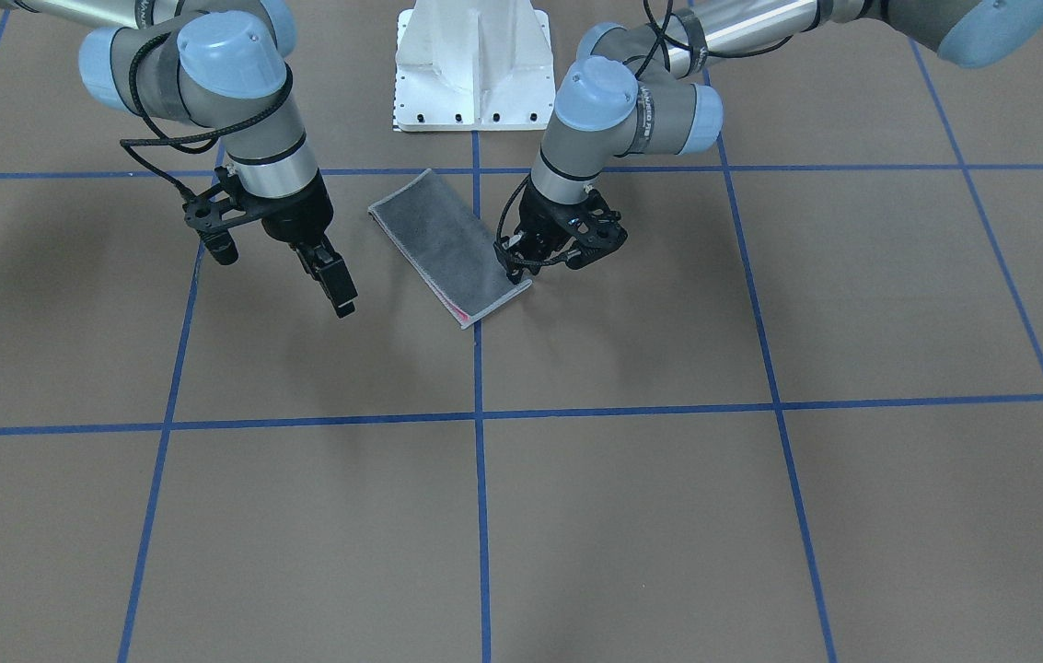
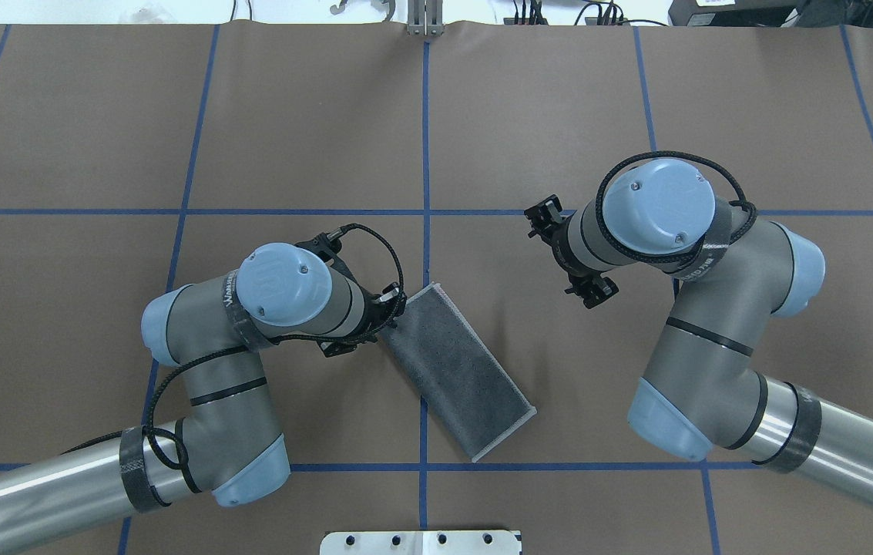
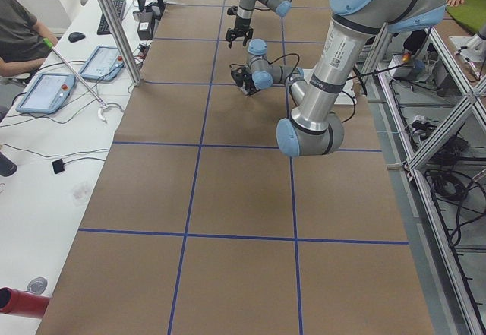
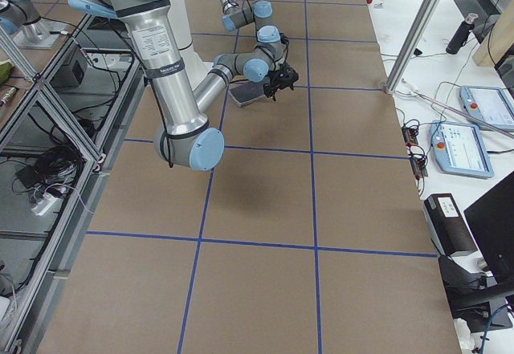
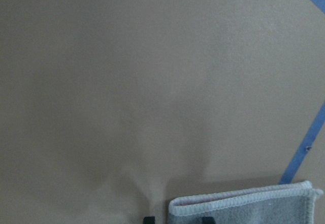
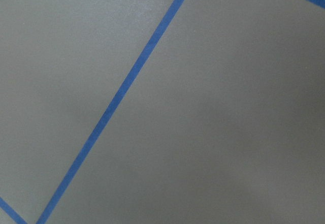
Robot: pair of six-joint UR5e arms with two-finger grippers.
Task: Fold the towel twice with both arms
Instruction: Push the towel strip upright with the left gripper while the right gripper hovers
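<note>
Grey oblong towel, pink inside

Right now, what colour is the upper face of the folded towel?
Dark grey; the towel shows best in the overhead exterior view.

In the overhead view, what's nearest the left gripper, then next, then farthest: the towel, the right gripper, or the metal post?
1. Towel: right at the left gripper, which sits at its corner.
2. Right gripper: farther off, on the view's right side.
3. Metal post: farthest, at the far edge, top middle of the view.
</note>
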